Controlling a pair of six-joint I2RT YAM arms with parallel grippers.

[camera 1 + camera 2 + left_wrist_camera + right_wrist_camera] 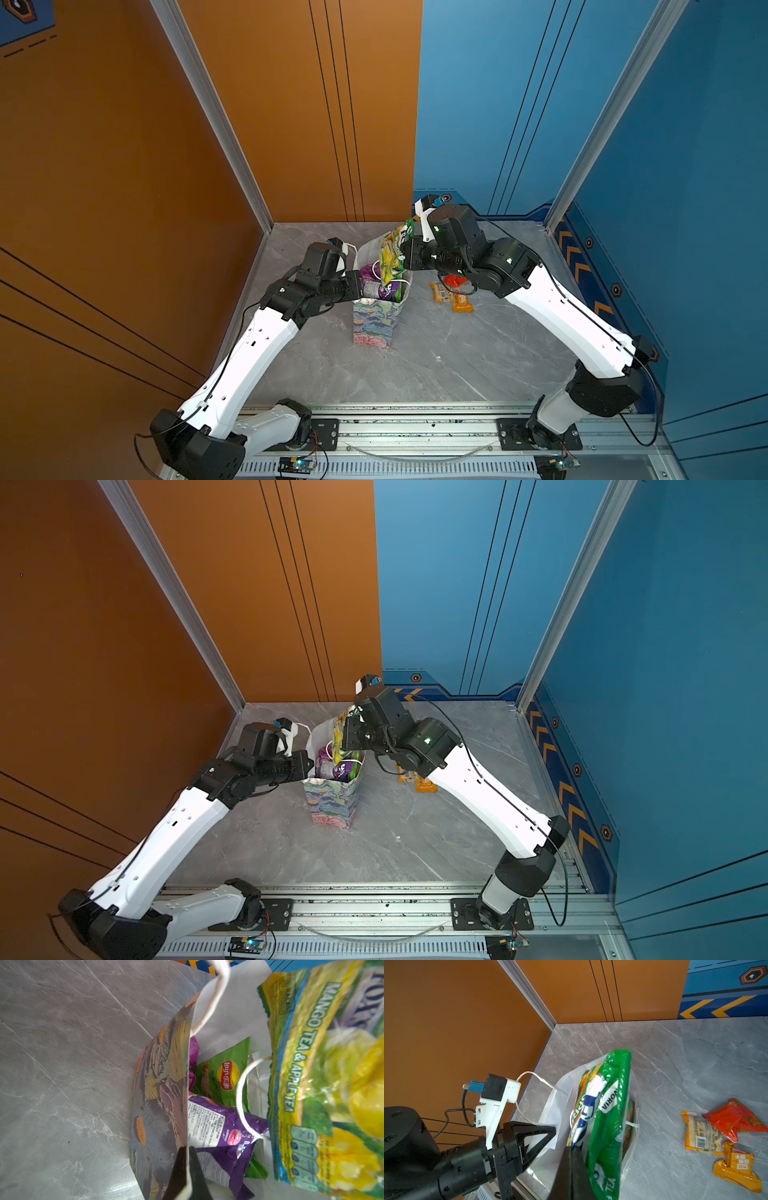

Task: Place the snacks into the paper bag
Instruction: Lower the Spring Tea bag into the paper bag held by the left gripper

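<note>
Both top views: the pastel floral paper bag (376, 322) stood near the grey table's (436, 365) middle. Left wrist view: the left gripper (188, 1167) pinched its rim, with a green packet (225, 1076) and a purple packet (220, 1126) already inside. Right wrist view: the right gripper (572, 1157) clamped a crinkly yellow-green packet (610, 1105) at the mouth. Three small red and orange packets (735, 1120) waited on the table.

Floral paper bag (376, 322) upright, part-filled — yellow-green lemon packet (392, 259) at its mouth; three small packets (702, 1132) outside.
</note>
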